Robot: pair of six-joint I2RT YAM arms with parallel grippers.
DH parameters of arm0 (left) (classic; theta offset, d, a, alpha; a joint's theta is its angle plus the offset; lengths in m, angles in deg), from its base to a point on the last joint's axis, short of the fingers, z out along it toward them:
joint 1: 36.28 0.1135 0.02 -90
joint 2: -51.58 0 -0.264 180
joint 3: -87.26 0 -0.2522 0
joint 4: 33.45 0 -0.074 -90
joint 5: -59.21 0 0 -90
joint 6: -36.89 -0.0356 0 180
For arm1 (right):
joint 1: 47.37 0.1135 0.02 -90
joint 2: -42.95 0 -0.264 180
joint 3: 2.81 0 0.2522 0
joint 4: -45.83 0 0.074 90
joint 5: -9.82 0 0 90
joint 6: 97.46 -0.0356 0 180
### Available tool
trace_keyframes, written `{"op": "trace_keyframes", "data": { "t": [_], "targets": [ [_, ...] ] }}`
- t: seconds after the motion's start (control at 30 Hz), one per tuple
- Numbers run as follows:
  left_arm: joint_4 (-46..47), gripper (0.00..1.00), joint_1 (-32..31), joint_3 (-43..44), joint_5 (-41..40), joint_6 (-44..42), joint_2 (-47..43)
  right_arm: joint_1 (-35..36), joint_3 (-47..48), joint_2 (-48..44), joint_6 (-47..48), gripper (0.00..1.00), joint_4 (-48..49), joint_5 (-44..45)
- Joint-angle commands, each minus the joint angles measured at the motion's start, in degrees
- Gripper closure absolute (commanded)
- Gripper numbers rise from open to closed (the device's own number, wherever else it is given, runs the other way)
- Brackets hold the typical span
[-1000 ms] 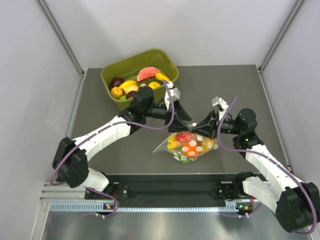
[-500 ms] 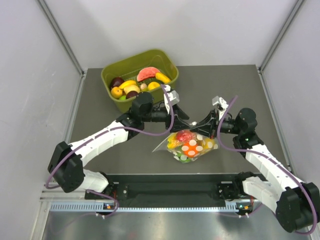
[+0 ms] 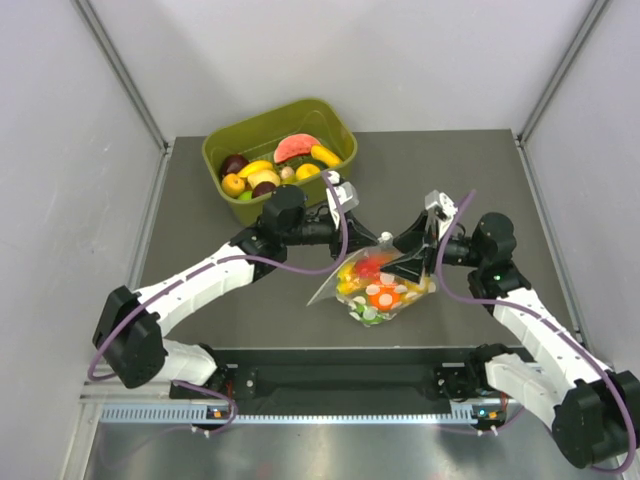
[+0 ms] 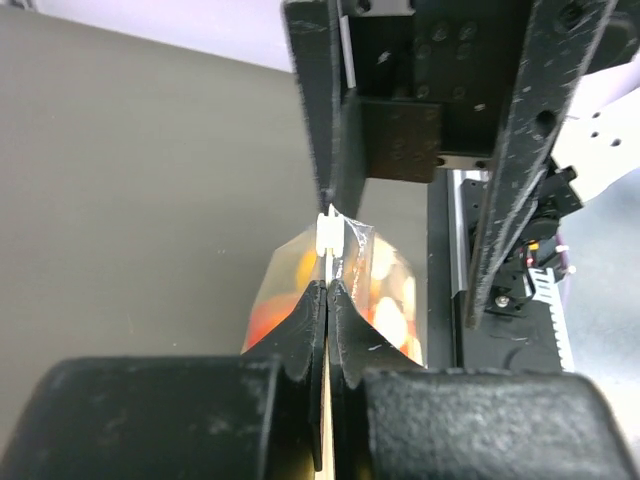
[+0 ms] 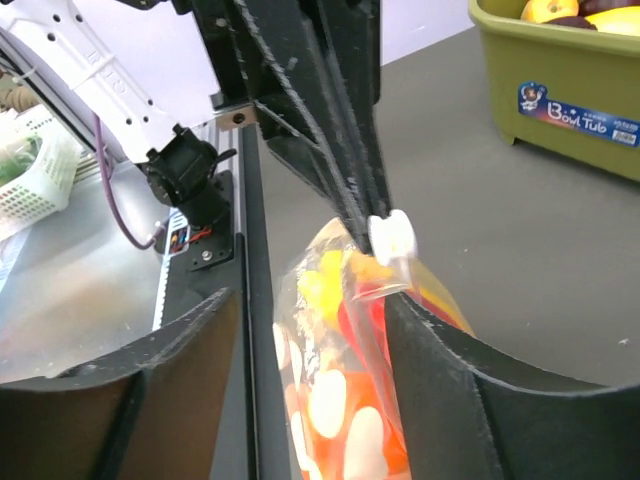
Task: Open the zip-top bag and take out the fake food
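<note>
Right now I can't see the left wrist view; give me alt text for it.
The left arm's black fingers are pinched shut on the top edge of a clear plastic zip-top bag, its white zip tab poking out just past them. The right arm's black fingers stand apart beyond the bag, above a grey table.

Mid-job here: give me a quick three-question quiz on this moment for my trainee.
1. True or false: the left tool is shut on the zip-top bag's top edge.
2. Where does the olive-green tub stand? A) the table's far left corner B) its near right corner C) between the arm bases
3. Fill in: the right tool is ____, with the bag hanging between its fingers.
Key: 1 true; 2 A; 3 open.
</note>
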State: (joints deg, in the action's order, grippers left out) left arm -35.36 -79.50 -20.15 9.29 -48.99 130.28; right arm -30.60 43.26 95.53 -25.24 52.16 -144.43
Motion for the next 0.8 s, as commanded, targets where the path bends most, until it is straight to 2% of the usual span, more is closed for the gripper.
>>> {"op": "trace_keyframes", "data": {
  "t": [0.0, 0.13, 0.3, 0.5, 0.53, 0.57, 0.63, 0.67, 0.7, 0.73, 0.77],
  "targets": [
    [2.55, 1.0, -0.11, -0.29, 2.28, 0.79, -2.93, 0.72, 3.19, 0.07, 1.96, 0.38, 1.26, 0.44],
    [3.96, 1.0, -0.11, -0.99, 4.66, 2.2, -3.02, 0.63, 3.81, 1.82, 2.05, 0.34, 2.22, 2.28],
    [3.79, 1.0, -0.11, -0.82, 6.94, 2.74, -2.67, 0.71, 4.16, 3.49, 2.4, 0.36, 5.3, 3.52],
    [2.3, 1.0, -0.11, -0.21, 9.05, 2.74, -2.58, 0.63, 4.34, 6.31, 2.14, 0.48, 10.29, 2.81],
    [2.12, 1.0, -0.11, -0.2, 9.14, 2.65, -2.58, 0.71, 4.16, 6.57, 1.7, 0.54, 11.36, 2.2],
    [1.33, 1.0, -0.11, 0.14, 9.23, 2.3, -2.58, 0.63, 3.99, 7.1, 0.83, 0.67, 12.41, 1.76],
    [0.36, 1.0, -0.11, 0.58, 9.41, 1.77, -2.58, 0.63, 3.9, 7.36, 0.21, 0.81, 14.18, 0.8],
    [-0.6, 1.0, -0.11, 1.02, 9.15, 1.33, -2.32, 0.63, 3.72, 7.28, 0.12, 0.93, 14.18, 0.53],
    [-0.87, 0.98, -0.11, 1.2, 8.8, 1.16, -2.32, 0.63, 3.55, 7.02, 0.11, 0.97, 14.18, 0.44],
    [-1.13, 0.9, -0.02, 1.38, 7.75, 0.89, -2.23, 0.63, 3.28, 6.66, 0.11, 1.0, 14.09, 0.35],
    [-1.48, 0.76, -0.02, 1.73, 7.13, 0.19, -2.32, 0.71, 2.76, 5.79, 0.38, 1.0, 14.09, 0.35]
  ]
}}
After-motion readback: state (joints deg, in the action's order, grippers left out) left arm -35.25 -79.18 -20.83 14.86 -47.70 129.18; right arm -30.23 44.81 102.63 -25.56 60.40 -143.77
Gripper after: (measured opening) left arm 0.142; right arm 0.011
